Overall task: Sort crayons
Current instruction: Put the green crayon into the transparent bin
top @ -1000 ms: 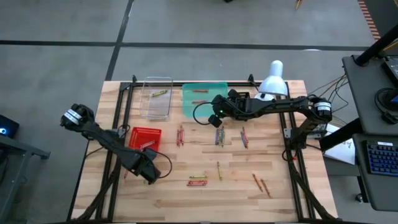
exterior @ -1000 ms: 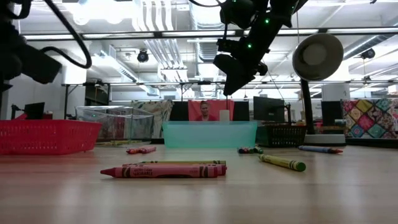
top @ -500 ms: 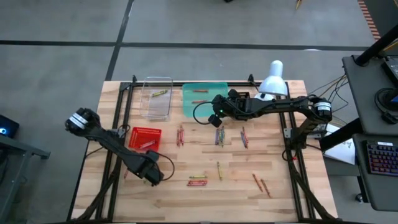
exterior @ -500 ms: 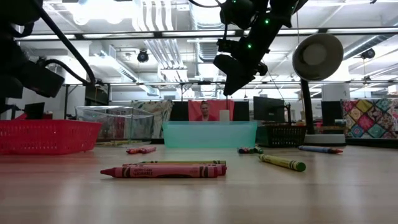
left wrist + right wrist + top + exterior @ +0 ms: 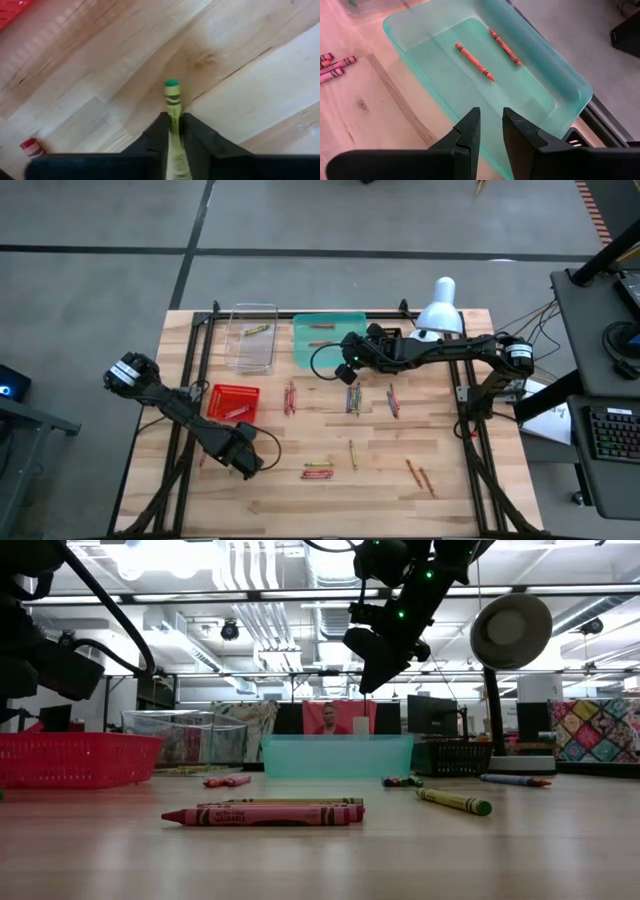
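A: Where is the left claw (image 5: 172, 131), and what is it doing?

B: Low over the tabletop (image 5: 330, 490), at about seven o'clock from the table's middle in the overhead view, just past the red mesh basket (image 5: 233, 401). Its wrist view shows both fingers (image 5: 152, 137) pressed against a yellow-green crayon (image 5: 172, 107), whose tip sticks out ahead of them above the bare wood.

A: And the right claw (image 5: 489, 131)?

B: Raised above the near edge of the teal tray (image 5: 555, 82), at around twelve o'clock. Its fingers stand a narrow gap apart with nothing between them.

A: What lies in that tray?

B: Two orange crayons (image 5: 475, 61), side by side but apart.

A: The other crayons?

B: Spread over the tabletop. Three small bunches (image 5: 352, 398) lie in a row across the middle, near the right claw. Two red ones and a yellow-green one (image 5: 318, 471) lie together at about six o'clock, with another yellow-green crayon (image 5: 352, 454) just beside them. Two orange ones (image 5: 418, 474) sit at about five o'clock. One more yellow-green crayon (image 5: 256, 330) rests in the clear tray (image 5: 240, 358) at eleven o'clock, and the red basket holds some too.

A: Anything else on the tabletop?

B: A white lamp (image 5: 438, 308) at one o'clock.
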Controlling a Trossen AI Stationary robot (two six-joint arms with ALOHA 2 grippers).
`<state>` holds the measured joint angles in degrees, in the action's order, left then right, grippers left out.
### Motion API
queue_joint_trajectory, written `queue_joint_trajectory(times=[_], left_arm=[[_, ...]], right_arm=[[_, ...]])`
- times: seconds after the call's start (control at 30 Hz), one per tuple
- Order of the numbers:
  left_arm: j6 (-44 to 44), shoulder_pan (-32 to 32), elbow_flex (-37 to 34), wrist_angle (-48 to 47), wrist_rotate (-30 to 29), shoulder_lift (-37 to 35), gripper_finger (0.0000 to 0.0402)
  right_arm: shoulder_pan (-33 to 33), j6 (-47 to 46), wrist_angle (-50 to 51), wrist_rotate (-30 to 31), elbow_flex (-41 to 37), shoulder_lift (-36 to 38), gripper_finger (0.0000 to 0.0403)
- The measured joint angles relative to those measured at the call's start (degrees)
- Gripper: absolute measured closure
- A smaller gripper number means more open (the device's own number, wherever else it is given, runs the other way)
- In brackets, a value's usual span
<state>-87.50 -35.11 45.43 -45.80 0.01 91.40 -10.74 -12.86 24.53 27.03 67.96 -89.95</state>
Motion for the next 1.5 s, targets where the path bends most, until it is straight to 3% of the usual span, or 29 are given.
queue_joint_trajectory(times=[0.1,0.33,0.73,1.13,1.33,1.5], left_arm=[[0.0,0.0,-0.07,0.01,0.29,-0.61,0.0395],[2.87,0.12,2.64,-0.32,1.07,-4.41,0.0397],[13.53,5.45,8.85,-11.4,0.42,-10.25,0.0399],[33.5,17.62,18.44,-20.19,-11.47,-10.71,0.0399],[46.77,26.7,24.82,-25.22,-21.93,-10.74,0.04],[60.26,36.55,27.8,-24.13,-24.56,-10.78,0.04]], right_arm=[[0.0,0.0,0.0,0.0,0.0,0.0,0.033],[0.0,0.0,0.01,0.0,-0.07,0.0,0.033],[0.0,-0.04,0.02,0.0,-0.07,0.0,0.033],[0.0,-0.15,0.04,-0.02,-0.68,-0.02,0.033],[0.0,-0.09,0.04,-0.02,-0.76,-0.02,0.033],[0.0,-0.04,0.04,-0.04,-0.76,-0.04,0.033]])
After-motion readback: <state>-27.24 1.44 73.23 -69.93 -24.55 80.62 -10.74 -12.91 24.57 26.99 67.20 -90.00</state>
